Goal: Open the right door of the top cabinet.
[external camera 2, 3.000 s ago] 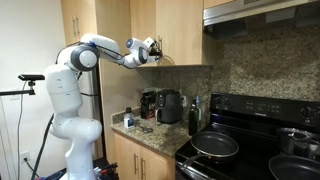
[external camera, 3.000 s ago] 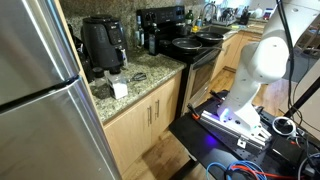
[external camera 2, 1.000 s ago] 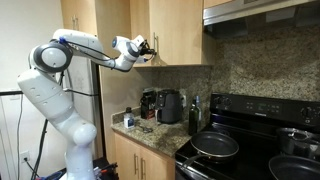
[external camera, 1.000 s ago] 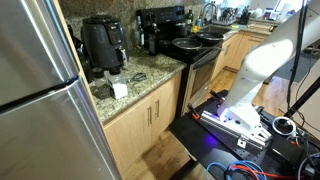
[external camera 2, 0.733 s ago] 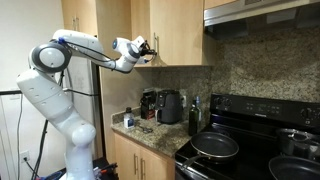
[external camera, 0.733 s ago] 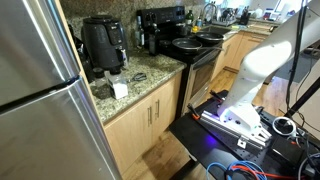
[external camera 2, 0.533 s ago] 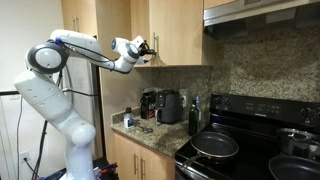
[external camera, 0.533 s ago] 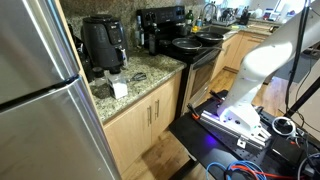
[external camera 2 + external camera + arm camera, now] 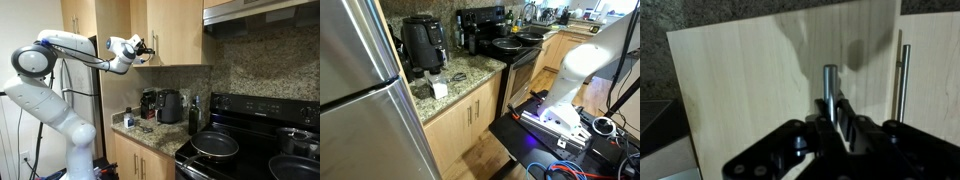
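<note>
The door (image 9: 740,90) sits high on the wall cabinet, above the counter (image 9: 472,68). My gripper (image 9: 840,128) is at its edge, jaws pinching its handle (image 9: 830,85). The neighbouring handle (image 9: 903,70) stands just beside.

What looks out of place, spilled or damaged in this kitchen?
Nothing stands out. The air fryer, white bottle and pans sit upright, no spill shows, and the gripper grips the cabinet handle.
</note>
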